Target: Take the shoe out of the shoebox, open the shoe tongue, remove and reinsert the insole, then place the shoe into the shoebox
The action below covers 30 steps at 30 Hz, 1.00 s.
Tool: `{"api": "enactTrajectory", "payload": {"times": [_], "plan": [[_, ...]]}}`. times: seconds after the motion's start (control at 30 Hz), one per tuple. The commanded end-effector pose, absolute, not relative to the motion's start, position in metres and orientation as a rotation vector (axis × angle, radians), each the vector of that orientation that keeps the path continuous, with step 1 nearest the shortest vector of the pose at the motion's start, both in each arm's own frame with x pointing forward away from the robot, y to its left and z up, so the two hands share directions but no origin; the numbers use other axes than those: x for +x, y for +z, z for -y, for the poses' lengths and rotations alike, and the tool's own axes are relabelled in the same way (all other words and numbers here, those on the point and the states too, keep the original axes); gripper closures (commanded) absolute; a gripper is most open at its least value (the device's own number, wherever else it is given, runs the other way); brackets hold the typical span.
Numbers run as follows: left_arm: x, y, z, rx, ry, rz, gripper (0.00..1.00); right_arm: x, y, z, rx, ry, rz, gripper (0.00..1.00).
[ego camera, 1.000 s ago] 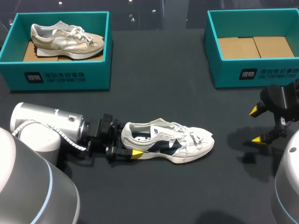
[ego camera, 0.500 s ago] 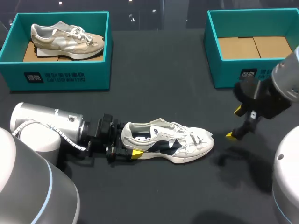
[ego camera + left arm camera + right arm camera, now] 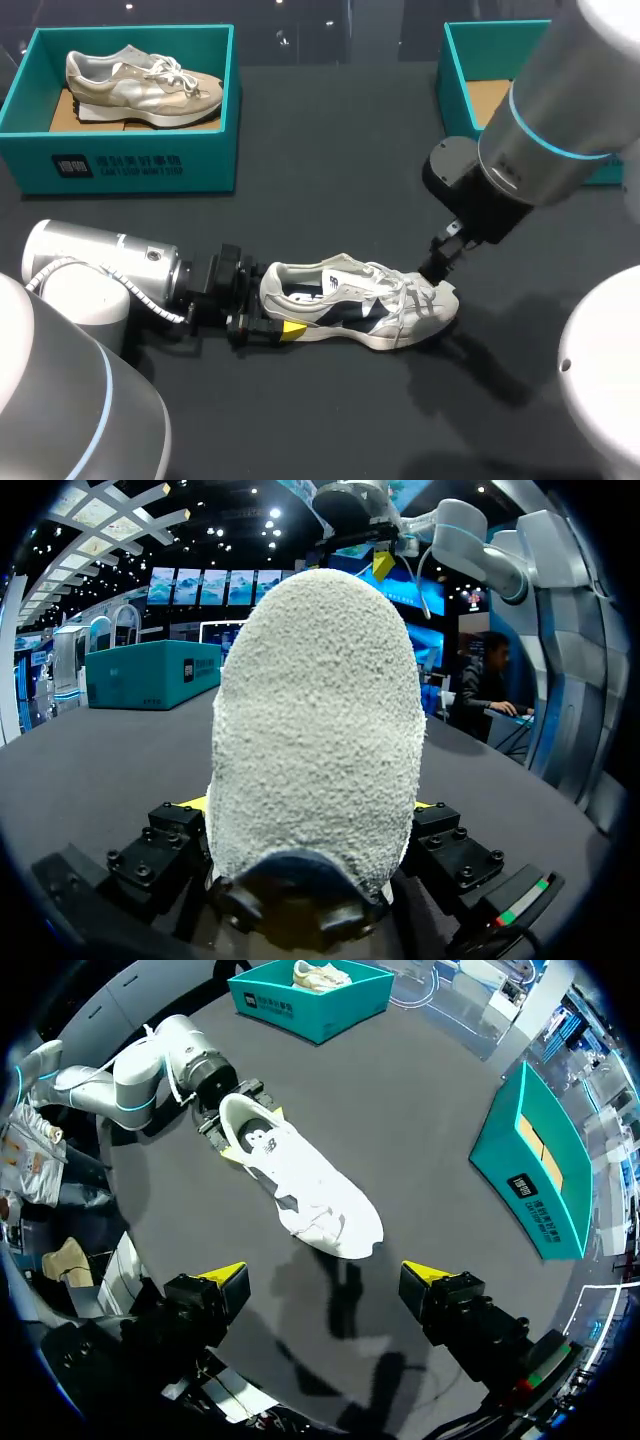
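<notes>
White-and-navy lace-up sneaker (image 3: pixel 360 308) is lying upright on its sole on the dark table (image 3: pixel 320 200), outside both boxes, a bit toward 6 o'clock from table centre in head view. Its long axis is running 9-to-3: heel at 9 o'clock, toe pointing to 3 o'clock, opening facing up w/ white laces lying across the top.

L gripper (image 3: pixel 278 312) is sitting low at the heel end, its arm coming in from 9 o'clock. One yellow tip (image 3: pixel 293 328) is showing on the sneaker's near flank. In L wrist view the fuzzy white heel (image 3: pixel 315 730) is filling the gap btwn the fingers, w/ a finger pressing each side, so this claw is clamping the sneaker by the heel.

R gripper (image 3: pixel 440 265) is hanging just over the toe, its arm coming down from 2 o'clock; tips are hiding in head view. In R wrist view the fingers are standing spread wide and gripping nothing, w/ the sneaker ahead of them, not btwn them.

Teal cardboard shoebox (image 3: pixel 130 165) at 10 o'clock is holding a beige sneaker (image 3: pixel 140 82), toe toward 3 o'clock. Second teal shoebox (image 3: pixel 455 120) at 2 o'clock is sitting partly behind the R arm, showing a brown cardboard floor (image 3: pixel 490 100)
</notes>
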State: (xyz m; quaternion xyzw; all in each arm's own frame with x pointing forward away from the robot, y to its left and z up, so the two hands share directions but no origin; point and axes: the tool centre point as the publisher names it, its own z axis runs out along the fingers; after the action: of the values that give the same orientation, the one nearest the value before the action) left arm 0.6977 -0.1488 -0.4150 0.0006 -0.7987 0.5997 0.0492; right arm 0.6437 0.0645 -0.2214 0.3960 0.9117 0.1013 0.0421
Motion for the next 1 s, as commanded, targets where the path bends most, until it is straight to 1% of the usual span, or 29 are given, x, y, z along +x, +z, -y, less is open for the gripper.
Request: {"api": "enactTrajectory", "payload": {"times": [0.03, 0.1, 0.2, 0.57, 0.67, 1.0], "plan": [[0.695, -0.418, 0.148, 0.004, 1.826, 2.435, 1.00, 0.646, -0.222, -0.068, 1.220, 0.245, -2.794, 0.00], [0.695, -0.418, 0.148, 0.004, 1.826, 2.435, 1.00, 0.646, -0.222, -0.068, 1.220, 0.245, -2.794, 0.00], [0.695, -0.418, 0.148, 0.004, 1.826, 2.435, 1.00, 0.636, -0.218, -0.090, 1.421, 0.135, -2.705, 0.00], [0.695, -0.418, 0.148, 0.004, 1.826, 2.435, 1.00, 0.631, -0.226, -0.164, 1.790, -0.162, -2.475, 0.00], [0.695, -0.418, 0.148, 0.004, 1.826, 2.435, 1.00, 0.631, -0.229, -0.183, 1.817, -0.178, -2.457, 0.00], [0.695, -0.418, 0.148, 0.004, 1.826, 2.435, 1.00, 0.631, -0.229, -0.183, 1.817, -0.178, -2.457, 0.00]]}}
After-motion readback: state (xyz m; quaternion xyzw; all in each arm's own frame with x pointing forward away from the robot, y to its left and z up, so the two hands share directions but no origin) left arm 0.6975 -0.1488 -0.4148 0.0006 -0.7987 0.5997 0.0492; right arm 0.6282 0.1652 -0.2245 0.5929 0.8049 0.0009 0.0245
